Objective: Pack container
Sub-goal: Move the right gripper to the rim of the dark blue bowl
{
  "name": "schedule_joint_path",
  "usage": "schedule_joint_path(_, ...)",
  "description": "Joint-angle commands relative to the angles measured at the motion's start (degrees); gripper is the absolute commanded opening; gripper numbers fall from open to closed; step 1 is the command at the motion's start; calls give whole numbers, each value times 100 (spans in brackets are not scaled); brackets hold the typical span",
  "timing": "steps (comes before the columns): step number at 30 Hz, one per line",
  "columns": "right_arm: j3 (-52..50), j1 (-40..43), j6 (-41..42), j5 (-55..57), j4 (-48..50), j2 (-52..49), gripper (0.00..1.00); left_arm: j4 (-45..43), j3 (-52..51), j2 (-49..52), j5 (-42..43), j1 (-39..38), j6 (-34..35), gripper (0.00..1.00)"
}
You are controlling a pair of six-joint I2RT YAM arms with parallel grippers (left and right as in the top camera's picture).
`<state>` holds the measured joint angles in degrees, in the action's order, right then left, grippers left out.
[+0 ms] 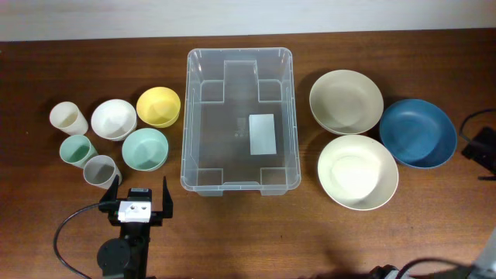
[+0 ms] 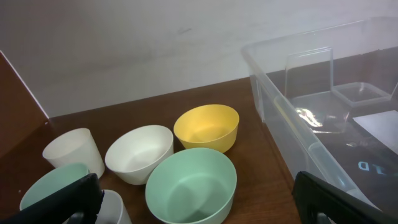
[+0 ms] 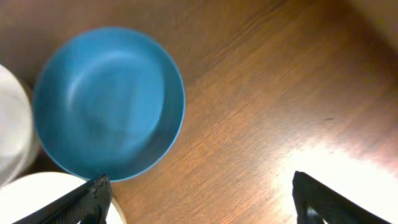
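The container (image 1: 240,52) is a large clear bin with a white label (image 1: 262,133), empty, at the table's middle; its left wall shows in the left wrist view (image 2: 280,106). My left gripper (image 1: 140,195) is open and empty at the front left, just in front of a mint bowl (image 1: 145,149); in the left wrist view the fingers (image 2: 196,193) frame that bowl (image 2: 191,185). My right gripper (image 3: 199,196) is open and empty over bare wood, right of a blue bowl (image 3: 109,102); overhead it shows only at the right edge (image 1: 482,149).
Left of the bin stand a yellow bowl (image 1: 158,106), a white bowl (image 1: 114,118), a white cup (image 1: 69,118), a green cup (image 1: 77,149) and a grey cup (image 1: 101,171). Right of it lie a beige bowl (image 1: 346,101), a cream bowl (image 1: 357,171) and the blue bowl (image 1: 417,132).
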<state>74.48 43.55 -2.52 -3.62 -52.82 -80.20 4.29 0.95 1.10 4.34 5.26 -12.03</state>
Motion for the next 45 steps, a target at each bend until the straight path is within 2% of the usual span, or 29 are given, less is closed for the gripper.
schedule_joint_path(1, 0, 35, -308, -155, 85, -675, 89, -13, -46, -44, 42, -22, -72, 100)
schedule_joint_path(8, 0, 35, -520, -157, 621, -1685, 89, -13, -46, -44, 44, -22, -72, 100)
schedule_joint_path(13, 0, 31, -525, -177, 791, -2002, 89, -13, -46, -44, 44, -22, -72, 100)
schedule_joint_path(24, 2, 31, -573, -400, 1338, -1888, 87, -13, -46, -44, 44, -22, -72, 100)
schedule_joint_path(32, 2, 35, -734, -1585, 1794, -1871, 87, -13, -42, -44, 63, -22, -72, 100)
schedule_joint_path(45, 0, 35, -732, -1502, 1753, -1871, 87, -13, -42, -44, 63, -22, -72, 100)
